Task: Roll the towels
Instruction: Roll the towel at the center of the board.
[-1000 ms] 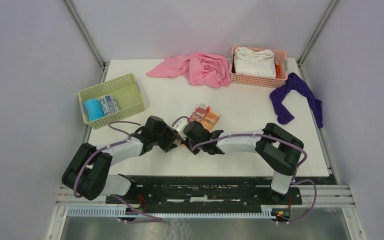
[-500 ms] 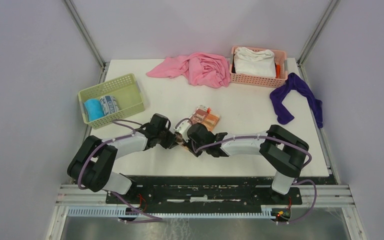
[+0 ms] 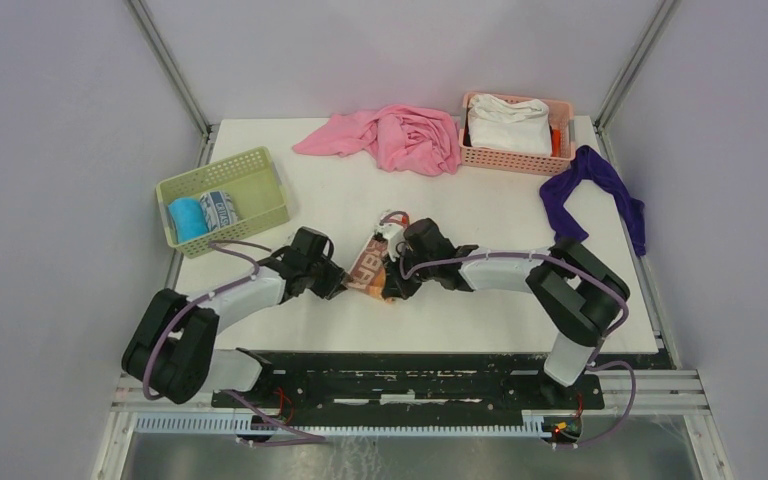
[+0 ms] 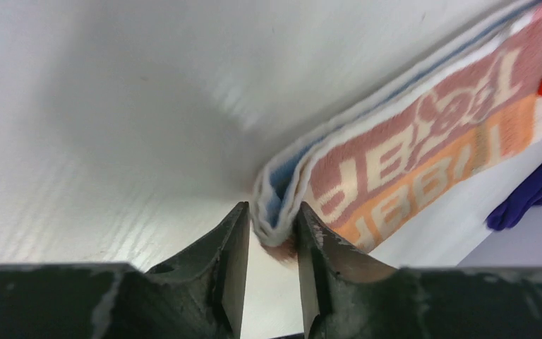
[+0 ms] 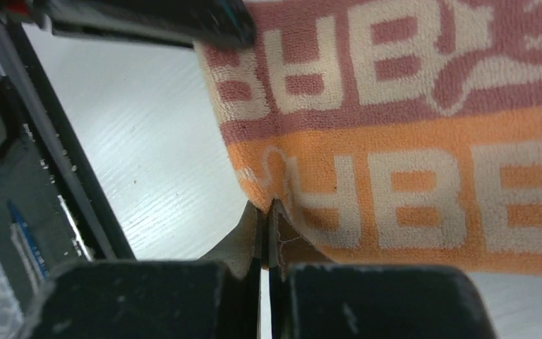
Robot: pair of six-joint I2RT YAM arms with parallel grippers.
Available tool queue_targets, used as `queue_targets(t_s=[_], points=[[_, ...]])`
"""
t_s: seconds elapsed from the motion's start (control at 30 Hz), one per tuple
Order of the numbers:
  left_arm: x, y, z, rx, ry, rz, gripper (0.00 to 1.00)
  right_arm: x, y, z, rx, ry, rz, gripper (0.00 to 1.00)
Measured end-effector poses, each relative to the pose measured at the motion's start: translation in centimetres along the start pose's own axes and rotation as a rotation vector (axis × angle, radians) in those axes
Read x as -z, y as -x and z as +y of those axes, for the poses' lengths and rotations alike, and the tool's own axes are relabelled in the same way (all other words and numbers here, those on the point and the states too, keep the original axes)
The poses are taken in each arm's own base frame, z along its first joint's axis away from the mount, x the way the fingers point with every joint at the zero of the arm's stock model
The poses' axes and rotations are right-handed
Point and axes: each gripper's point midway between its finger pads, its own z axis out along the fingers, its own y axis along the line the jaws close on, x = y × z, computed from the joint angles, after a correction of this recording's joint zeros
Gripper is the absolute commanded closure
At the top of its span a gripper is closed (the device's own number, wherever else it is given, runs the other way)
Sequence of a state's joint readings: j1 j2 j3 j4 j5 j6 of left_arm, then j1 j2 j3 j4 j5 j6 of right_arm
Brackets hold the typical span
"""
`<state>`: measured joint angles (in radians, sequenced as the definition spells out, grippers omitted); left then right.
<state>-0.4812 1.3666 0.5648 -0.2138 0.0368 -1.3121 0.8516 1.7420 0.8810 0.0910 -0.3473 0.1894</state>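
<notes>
Near the table's (image 3: 320, 200) left edge, a green basket (image 3: 258, 195) holds a rolled blue towel (image 3: 186, 218) and a rolled printed towel (image 3: 220, 210). Toward the middle of the front edge, the left jaws are open around the lettered towel's (image 3: 368, 268) folded corner. The right jaws pinch shut on its orange hem.

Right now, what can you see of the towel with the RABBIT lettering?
The RABBIT towel is terry-looking cloth, cream with pinkish-red and orange lettered bands and blue inner layers, folded several times. It sits on the table, toward its near edge. The left gripper is open around its folded corner; the right gripper pinches its orange edge.
</notes>
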Motion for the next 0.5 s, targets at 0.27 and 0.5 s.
queue_targets(t_s=[0.27,0.5], points=[[2.7,3.5,-0.7,-0.026,-0.069,-0.152,0.39,0.1,-1.3,-1.1,-0.338,0.235,0.033,1.0],[2.7,2.4,0.7,-0.1,-0.122,-0.126,0.39,-0.1,-1.5,-1.6,-0.543,0.376,0.062,0.99]])
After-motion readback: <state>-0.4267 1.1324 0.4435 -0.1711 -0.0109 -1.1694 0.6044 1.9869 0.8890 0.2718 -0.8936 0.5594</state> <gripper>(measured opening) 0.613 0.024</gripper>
